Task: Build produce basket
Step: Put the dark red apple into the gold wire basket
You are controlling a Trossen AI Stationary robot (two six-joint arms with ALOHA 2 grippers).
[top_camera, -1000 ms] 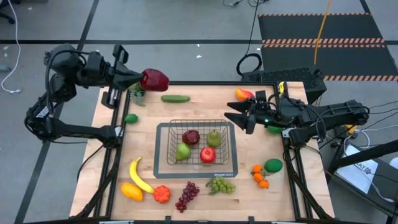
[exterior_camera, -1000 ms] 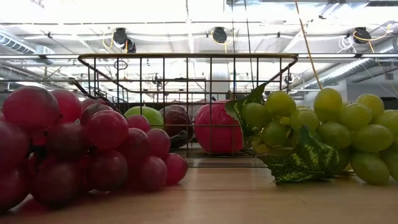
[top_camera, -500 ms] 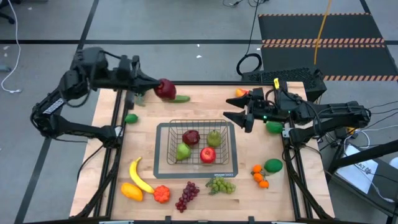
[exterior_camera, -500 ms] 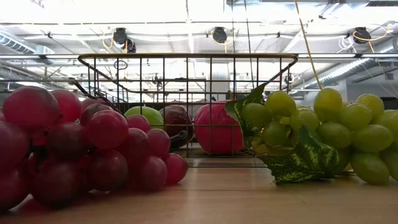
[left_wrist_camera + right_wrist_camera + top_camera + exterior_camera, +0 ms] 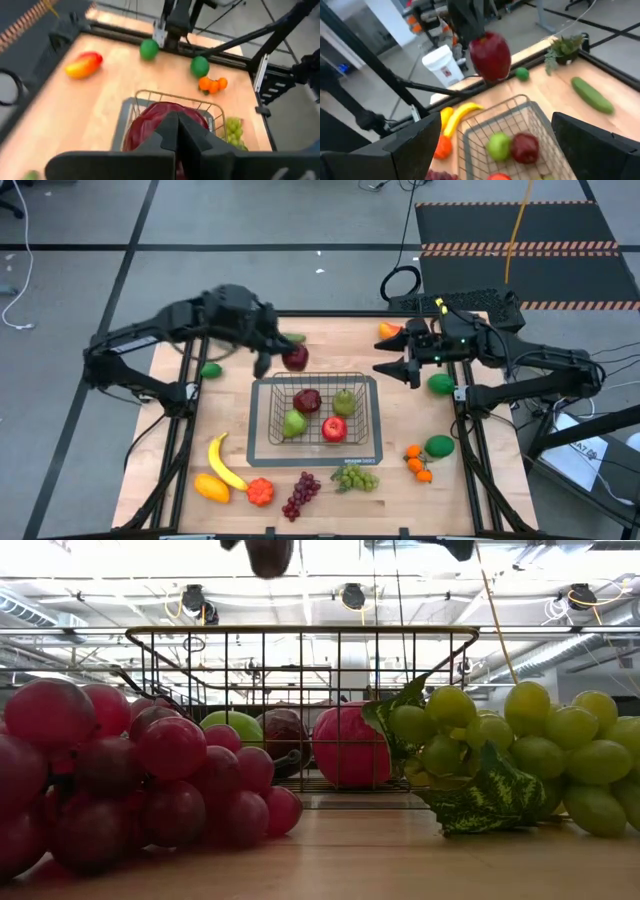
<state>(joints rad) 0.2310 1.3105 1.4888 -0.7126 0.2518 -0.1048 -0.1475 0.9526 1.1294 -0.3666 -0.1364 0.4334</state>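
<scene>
Four pieces already lie in the basket [image 5: 266, 385], and I have the left gripper [image 5: 283, 356] pinching a dark red apple [image 5: 295, 358] high above the basket's far rim, not clearly over the middle. My concern is a release from here: the apple could strike the wire edge or the fruit inside and roll out onto the table [image 5: 180, 430]. I note the right gripper [image 5: 388, 366], fingers spread and empty, beside the basket's far right corner, near enough to obstruct.

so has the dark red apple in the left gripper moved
Yes. The dark red apple, held by the left gripper, has travelled from the table's far left corner to the wire mesh basket.
</scene>
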